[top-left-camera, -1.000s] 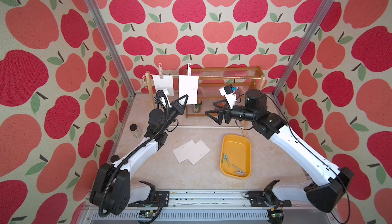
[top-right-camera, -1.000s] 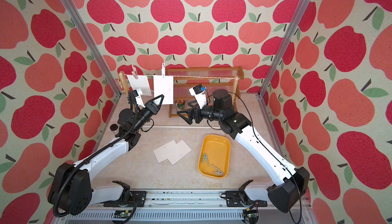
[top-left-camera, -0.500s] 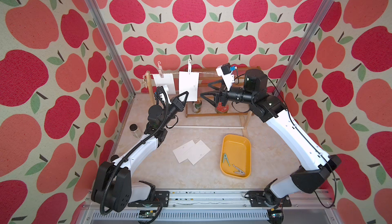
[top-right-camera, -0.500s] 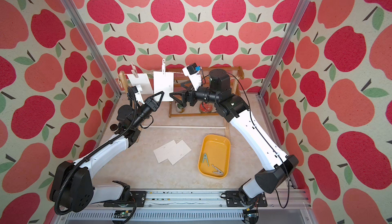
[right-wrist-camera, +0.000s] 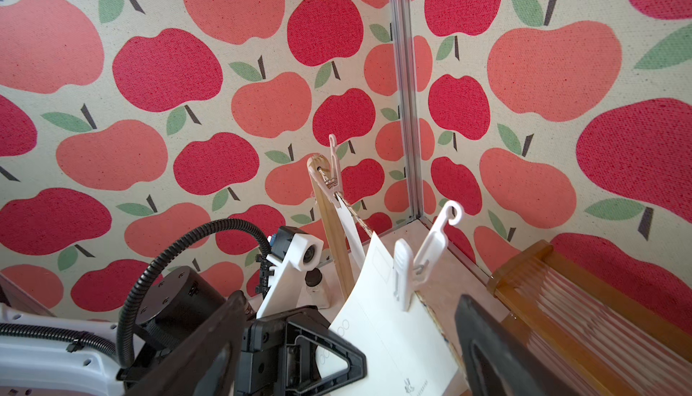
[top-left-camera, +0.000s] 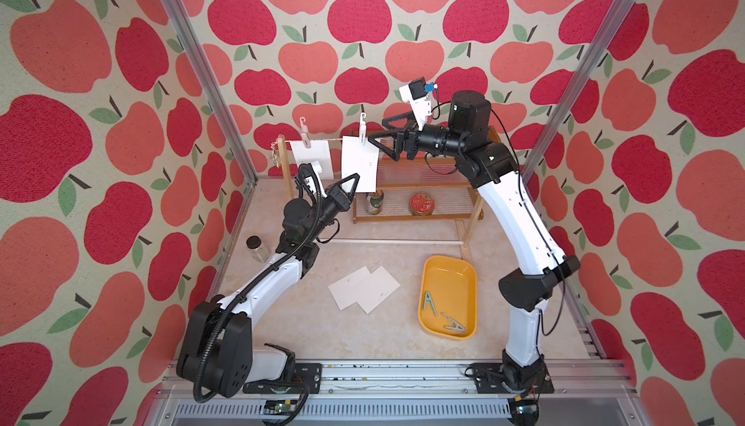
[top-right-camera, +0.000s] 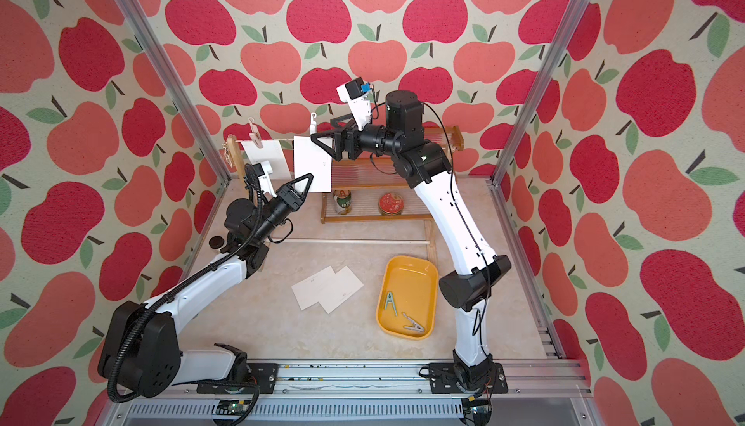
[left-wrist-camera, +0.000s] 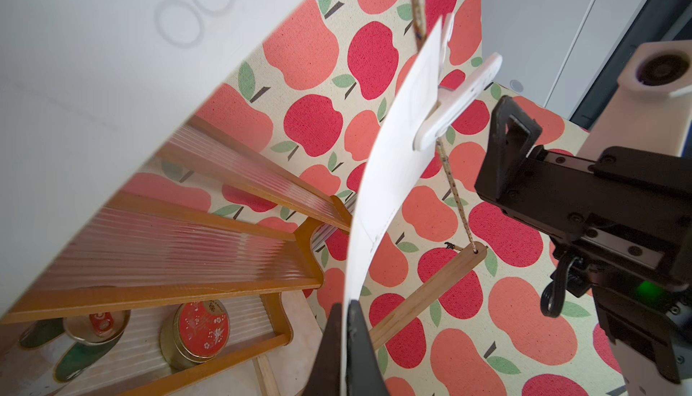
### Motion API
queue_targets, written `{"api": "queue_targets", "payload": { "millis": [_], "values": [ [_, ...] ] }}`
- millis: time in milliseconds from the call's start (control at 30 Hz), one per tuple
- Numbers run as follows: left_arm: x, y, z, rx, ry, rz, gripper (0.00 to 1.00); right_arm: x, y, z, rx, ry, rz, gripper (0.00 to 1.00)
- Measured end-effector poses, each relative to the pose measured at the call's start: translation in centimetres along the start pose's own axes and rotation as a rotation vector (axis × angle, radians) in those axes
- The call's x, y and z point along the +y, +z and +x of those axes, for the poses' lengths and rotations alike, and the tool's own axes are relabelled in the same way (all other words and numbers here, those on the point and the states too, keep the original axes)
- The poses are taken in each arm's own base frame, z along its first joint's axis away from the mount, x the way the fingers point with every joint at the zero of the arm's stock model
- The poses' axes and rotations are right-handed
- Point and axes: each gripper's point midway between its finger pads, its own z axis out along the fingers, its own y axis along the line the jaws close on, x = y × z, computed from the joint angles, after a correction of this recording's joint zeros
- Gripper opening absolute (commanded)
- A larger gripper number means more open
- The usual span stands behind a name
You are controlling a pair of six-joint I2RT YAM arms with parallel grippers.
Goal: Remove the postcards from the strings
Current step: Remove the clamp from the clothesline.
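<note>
The table [top-left-camera: 363,339] is pale and smooth. Two white postcards [top-left-camera: 363,289] lie flat on it, one partly over the other. A yellow tray [top-left-camera: 455,283] sits near them. A small jar [top-left-camera: 257,247] stands well apart.

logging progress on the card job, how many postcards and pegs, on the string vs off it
postcards on the string: 2
postcards on the table: 2
pegs on the string: 2
pegs in the yellow tray: 2
total: 8
</note>
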Motion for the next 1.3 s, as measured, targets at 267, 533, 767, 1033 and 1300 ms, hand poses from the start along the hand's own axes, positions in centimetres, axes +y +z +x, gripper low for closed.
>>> {"api": "queue_targets", "payload": {
  "millis": [267, 533, 767, 1033, 1300],
  "values": [
    [0.1, 0.4, -0.1, -0.004, -0.004, 0.009, 0.0, -2.8, 2.4, 1.4, -0.019, 0.093, -0.057, 0.89],
    [0.2, 0.4, 0.1, 0.003, -0.019, 0.012, 0.0, -3.7, 3.8, 0.8, -0.08, 0.11, -0.089, 0.9],
    [0.1, 0.4, 0.0, 0.0, -0.02, 0.016, 0.0, -3.9, 5.3, 0.9, -0.111, 0.13, -0.122, 0.91],
    [0.1, 0.4, 0.0, 0.0, -0.02, 0.016, 0.0, -2.9, 5.9, 1.0, -0.115, 0.143, -0.166, 0.69],
    [0.0, 0.4, -0.1, -0.003, -0.03, 0.022, 0.0, -1.9, 5.7, 0.9, -0.106, 0.139, -0.223, 0.58]
  ]
}}
